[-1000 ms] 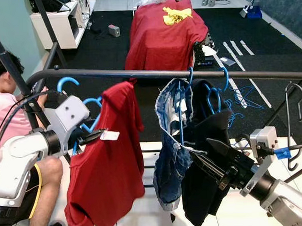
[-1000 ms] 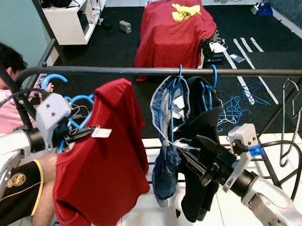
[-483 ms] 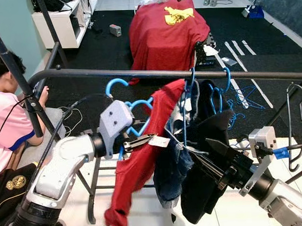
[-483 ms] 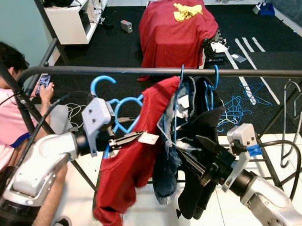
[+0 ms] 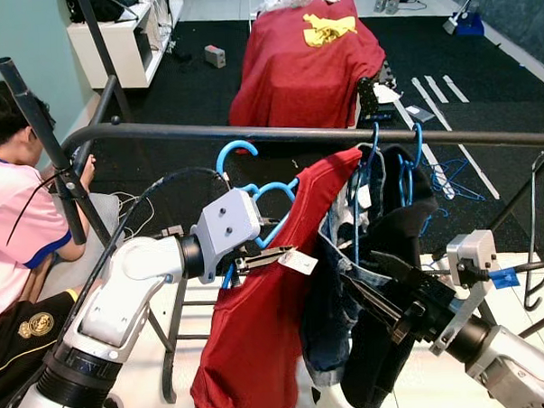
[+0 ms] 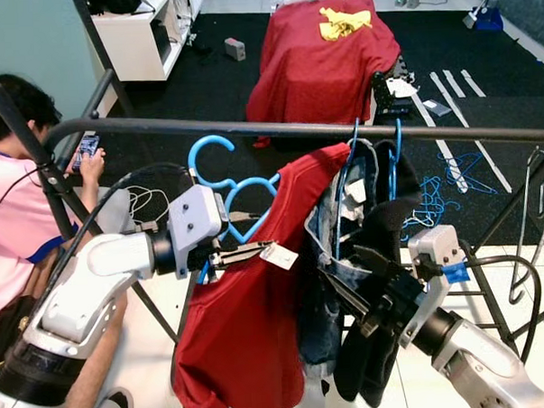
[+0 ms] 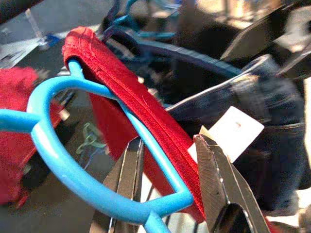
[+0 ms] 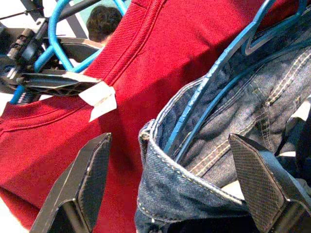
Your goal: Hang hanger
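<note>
black carpet lies beyond the clothes rail (image 5: 341, 133). my left gripper (image 5: 272, 257) is clamped on the blue hanger (image 5: 253, 191) carrying the red shirt (image 5: 277, 330), now further right than a second ago, beside the jeans (image 5: 335, 301), hook just under the rail. my right gripper (image 8: 170, 189) stays spread wide at the jeans.

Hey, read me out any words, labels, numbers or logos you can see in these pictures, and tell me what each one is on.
No text can be read here.
White tag on the red shirt: blank as seen.
Yellow print on the red cloth in the background: a shape, no legible letters.
Round emblem on the person's dark shorts: too small to read.
</note>
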